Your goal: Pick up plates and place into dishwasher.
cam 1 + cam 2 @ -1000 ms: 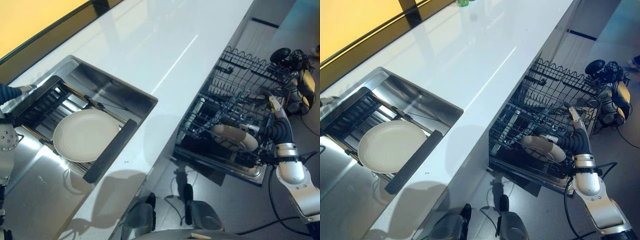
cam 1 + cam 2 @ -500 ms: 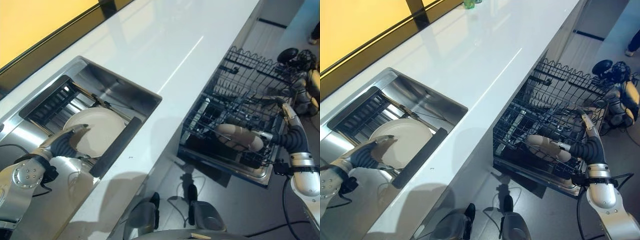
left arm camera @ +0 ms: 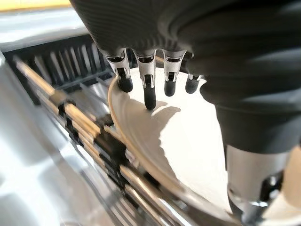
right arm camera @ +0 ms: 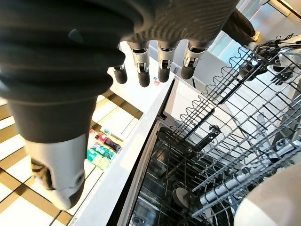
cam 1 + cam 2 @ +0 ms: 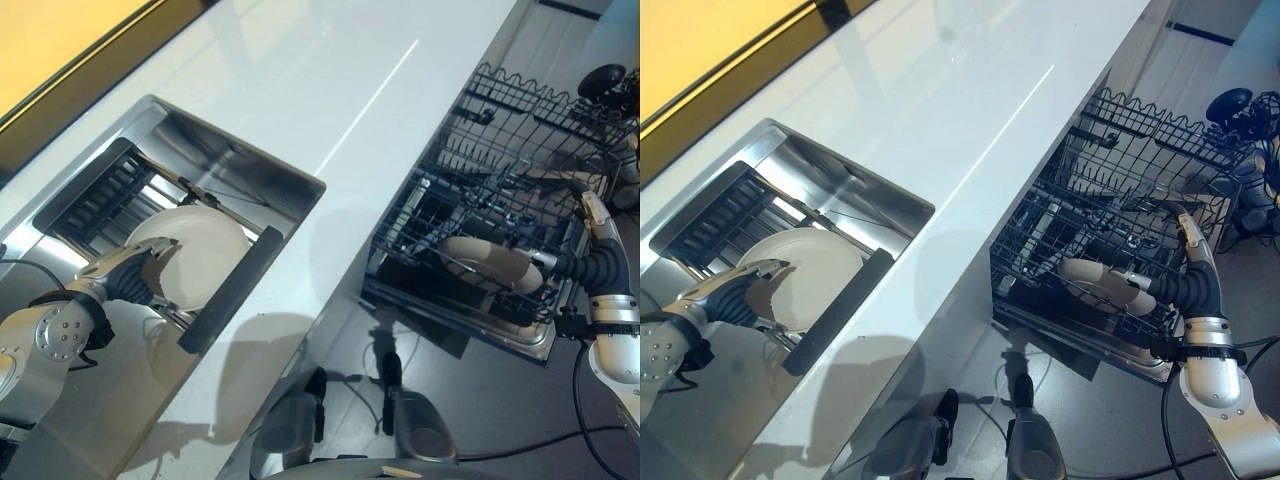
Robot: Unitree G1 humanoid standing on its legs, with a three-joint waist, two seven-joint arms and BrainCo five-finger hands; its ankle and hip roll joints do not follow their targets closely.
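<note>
**Left hand closing in on the sink plate**

You're bringing the left hand (image 3: 155, 82) over the white plate (image 5: 195, 255), which is lying on the rack (image 5: 100, 185) inside the sink (image 5: 250, 165), at about nine o'clock in the head views. The fingers are hanging relaxed and spread over the plate's rim, thumb apart on the other side, nothing gripped yet. To do this well, you're wanting the fingers over the far rim and the thumb under the near edge before you curl, since the plate looks smooth and likely to slip; lift clear of the rack bars before swinging away.

Over at three o'clock, your right hand (image 4: 160, 61) is hovering above the dishwasher basket (image 5: 1120, 240) with fingers loose and empty, just beside a second plate (image 5: 1105, 285) already sitting in the wires.

Compared with a second ago, the left hand has come in from the sink's edge onto the plate, while the right hand is staying by the basket.
</note>
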